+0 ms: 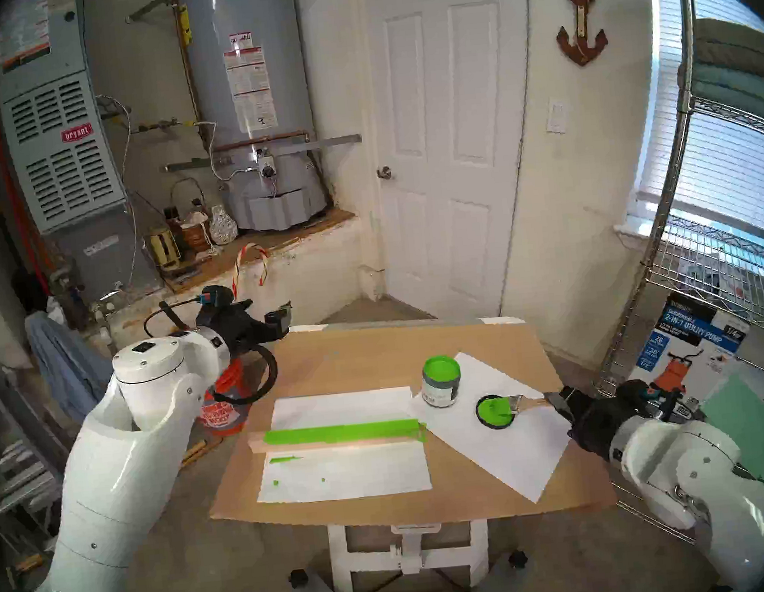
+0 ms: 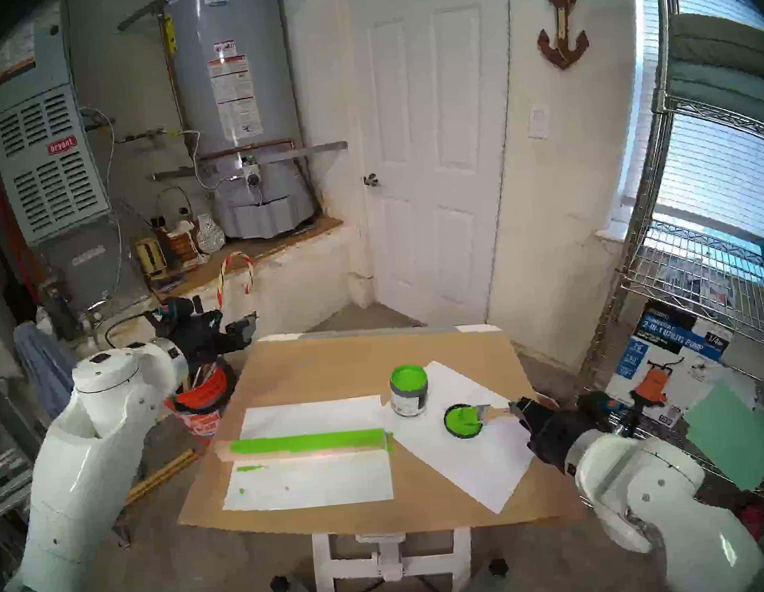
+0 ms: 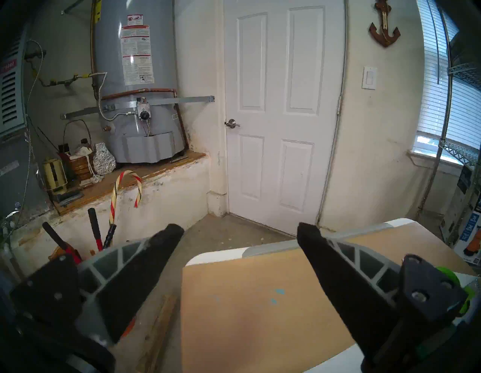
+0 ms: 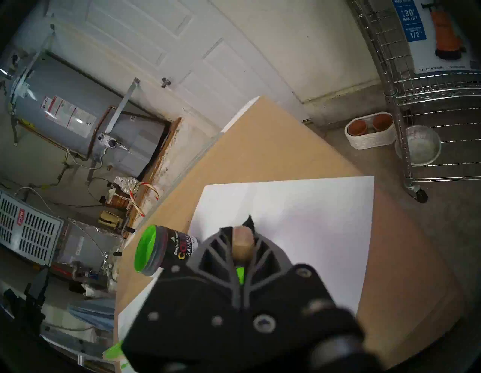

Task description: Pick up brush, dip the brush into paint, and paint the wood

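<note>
The brush lies low over the table's right side, its green bristles on a flat black lid coated green. My right gripper is shut on the brush's wooden handle, whose end shows between the fingers in the right wrist view. The open can of green paint stands just behind and left of the lid. The wood, its top face green, lies across the table's left half. My left gripper hangs open and empty beyond the table's far left corner.
White paper sheets lie under the wood and, on the right, under the can and lid. An orange bucket of tools stands on the floor to the table's left. A wire shelf and a boxed pump stand to the right.
</note>
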You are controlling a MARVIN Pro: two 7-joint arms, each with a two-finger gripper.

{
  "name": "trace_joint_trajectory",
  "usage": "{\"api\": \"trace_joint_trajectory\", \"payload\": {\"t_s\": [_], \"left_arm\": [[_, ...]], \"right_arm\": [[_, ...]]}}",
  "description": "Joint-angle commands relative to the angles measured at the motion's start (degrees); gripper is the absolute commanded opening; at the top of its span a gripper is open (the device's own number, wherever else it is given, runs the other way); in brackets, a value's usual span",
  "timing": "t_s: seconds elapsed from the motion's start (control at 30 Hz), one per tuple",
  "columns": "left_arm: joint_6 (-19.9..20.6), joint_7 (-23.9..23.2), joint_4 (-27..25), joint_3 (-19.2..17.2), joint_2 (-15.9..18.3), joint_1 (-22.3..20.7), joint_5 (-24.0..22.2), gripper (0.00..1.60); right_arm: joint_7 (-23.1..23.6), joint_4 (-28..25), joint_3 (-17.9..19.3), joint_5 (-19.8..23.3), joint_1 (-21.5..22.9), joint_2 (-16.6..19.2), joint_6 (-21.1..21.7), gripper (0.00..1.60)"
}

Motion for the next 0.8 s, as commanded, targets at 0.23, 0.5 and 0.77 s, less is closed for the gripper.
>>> {"api": "trace_joint_trajectory", "payload": {"t_s": [0.23,0.5,0.77], "left_arm": [[-0.1,0.0,-1.0,-0.5,0.1,-0.5,-0.1,1.60],[-0.1,0.0,-1.0,-0.5,0.1,-0.5,-0.1,1.60],[-0.1,0.0,-1.0,-0.5,0.1,-0.5,-0.1,1.60]], "right_arm": [[-2.2,-0.2,-2.3,-1.4,3.4,0.7,-0.4,0.00],[-2.6,-0.5,-1.5,-1.8,2.2,1.1,-0.4,0.00],[-2.8,-0.9,-0.8,-1.2,1.5,1.3,0.2,0.53]]}}
